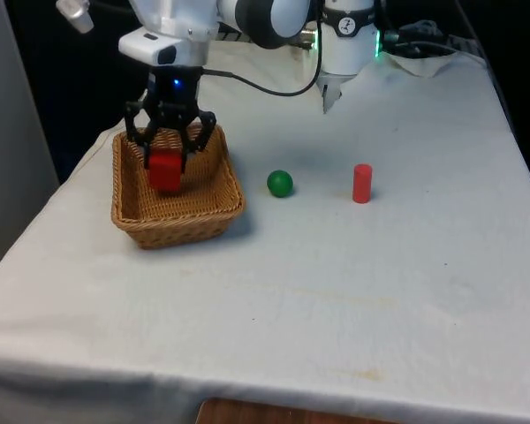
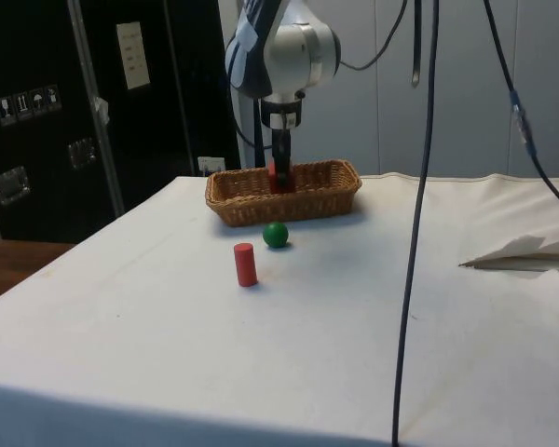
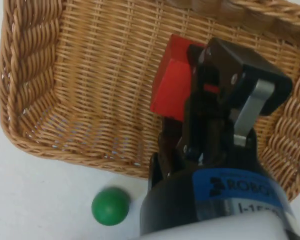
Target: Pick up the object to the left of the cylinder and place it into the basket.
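Note:
My gripper hangs inside the wicker basket at the front view's left, shut on a red block. The block sits low between the basket's walls; I cannot tell whether it touches the woven floor. In the wrist view the red block is pinched at the gripper over the basket. From the side, the gripper and block dip behind the near wall of the basket. A green ball lies just outside the basket. A red cylinder stands upright beyond it.
A black cable trails from the arm across the far table. Other cables hang down in the side view, and the cloth is rumpled at that view's right. The cloth slopes off the table edge beside the basket.

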`<state>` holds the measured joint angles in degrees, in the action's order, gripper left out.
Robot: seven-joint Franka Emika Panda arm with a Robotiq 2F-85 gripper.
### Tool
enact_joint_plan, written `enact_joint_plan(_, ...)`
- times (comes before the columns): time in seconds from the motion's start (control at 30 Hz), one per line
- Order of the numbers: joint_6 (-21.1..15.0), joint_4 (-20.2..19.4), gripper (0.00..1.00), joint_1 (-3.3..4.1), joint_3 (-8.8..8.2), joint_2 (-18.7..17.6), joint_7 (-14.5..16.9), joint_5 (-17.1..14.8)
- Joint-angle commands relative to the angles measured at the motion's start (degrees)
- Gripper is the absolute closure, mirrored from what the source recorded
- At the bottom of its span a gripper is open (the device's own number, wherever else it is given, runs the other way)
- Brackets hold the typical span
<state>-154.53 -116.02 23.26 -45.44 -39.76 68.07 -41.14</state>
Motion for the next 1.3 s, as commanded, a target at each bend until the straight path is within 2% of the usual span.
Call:
enact_joint_plan(0.0,-0.17,0.34,0.98,-0.86,1.09,0.11,0.92,-0.97)
enact_joint_plan(0.13,0.97,0.52,0.98,-1.09,1.55,-0.4,1.49,-2.64)
enact_joint_plan(0.17,1.38,0.06,0.98,0.0,0.29,-0.69,0.57,-1.95)
enact_joint_plan(0.2,1.2,0.57,0.98,-1.03,1.43,-0.57,1.6,-2.98)
enact_joint_plan(0.47,1.95,0.52,0.98,0.0,0.23,-1.55,1.49,-3.67)
enact_joint_plan(0.53,2.01,0.57,0.98,-0.17,0.46,-1.55,1.72,-3.9)
enact_joint_plan(0.6,2.06,0.57,0.9,-0.11,0.46,-1.55,1.66,-3.9)
enact_joint_plan(0.63,2.12,0.57,0.82,-0.11,0.4,-1.6,1.66,-3.84)
enact_joint_plan(0.77,2.23,0.57,0.44,-0.06,0.4,-1.6,1.6,-3.84)
enact_joint_plan(0.8,2.46,0.46,0.19,0.06,0.23,-1.55,1.43,-3.67)
enact_joint_plan(0.83,2.29,0.57,0.19,-0.06,0.4,-1.6,1.55,-3.84)
enact_joint_plan(0.9,2.29,0.57,0.02,-0.06,0.34,-1.6,1.55,-3.84)
enact_joint_plan(1.17,2.46,0.57,0.0,0.06,0.11,-1.49,1.43,-3.67)
enact_joint_plan(1.23,2.75,0.52,0.0,0.23,-0.23,-1.26,1.38,-3.44)
enact_joint_plan(1.27,3.09,0.52,0.0,0.63,-0.86,-0.86,1.26,-3.15)
